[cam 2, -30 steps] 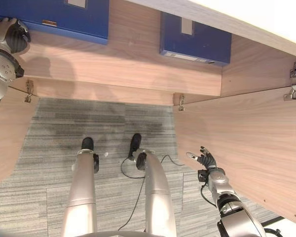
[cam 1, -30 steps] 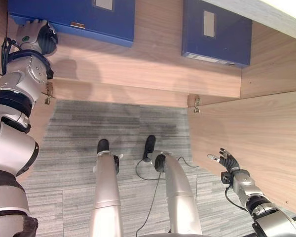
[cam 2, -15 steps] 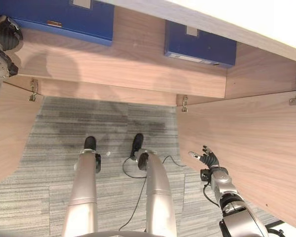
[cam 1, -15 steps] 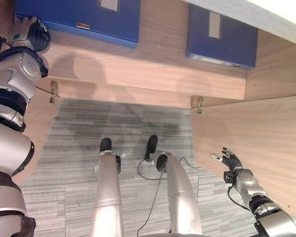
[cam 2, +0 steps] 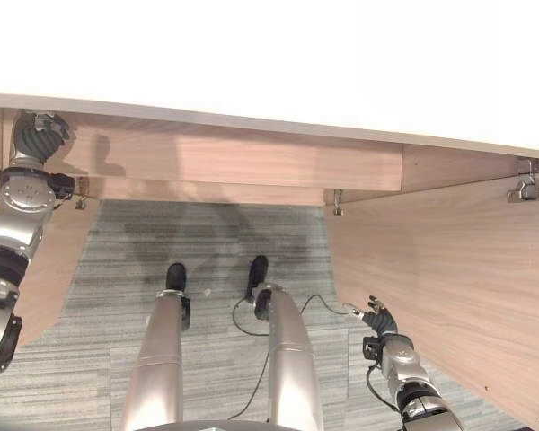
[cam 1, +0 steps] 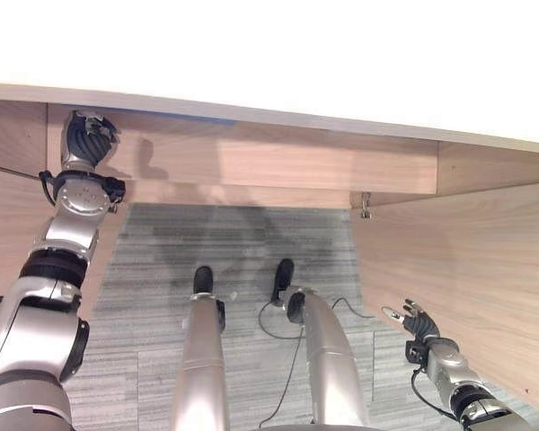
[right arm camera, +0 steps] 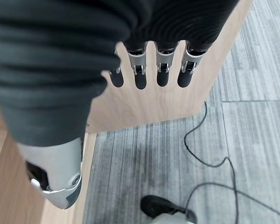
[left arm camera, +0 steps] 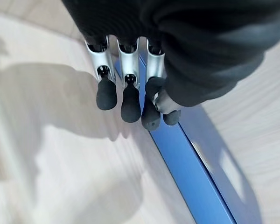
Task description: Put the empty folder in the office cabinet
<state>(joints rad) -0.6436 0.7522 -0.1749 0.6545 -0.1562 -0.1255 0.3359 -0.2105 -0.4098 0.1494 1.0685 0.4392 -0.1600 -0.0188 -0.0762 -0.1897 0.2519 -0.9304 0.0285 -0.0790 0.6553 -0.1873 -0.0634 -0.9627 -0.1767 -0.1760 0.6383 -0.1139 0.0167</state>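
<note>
Blue folder on cabinet shelf, just past left robot hand fingertips

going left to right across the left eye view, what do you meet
left cabinet door → left hand → shelf → hinge → right hand → right cabinet door

Occlusions and cut-offs, cabinet interior

Blue folder: one side and part of the labelled cover show past the left hand, the rest cut by the frame; contact between fingertips and folder cannot be told. In the eye views, the cabinet top panel hides the shelf's back.
</note>
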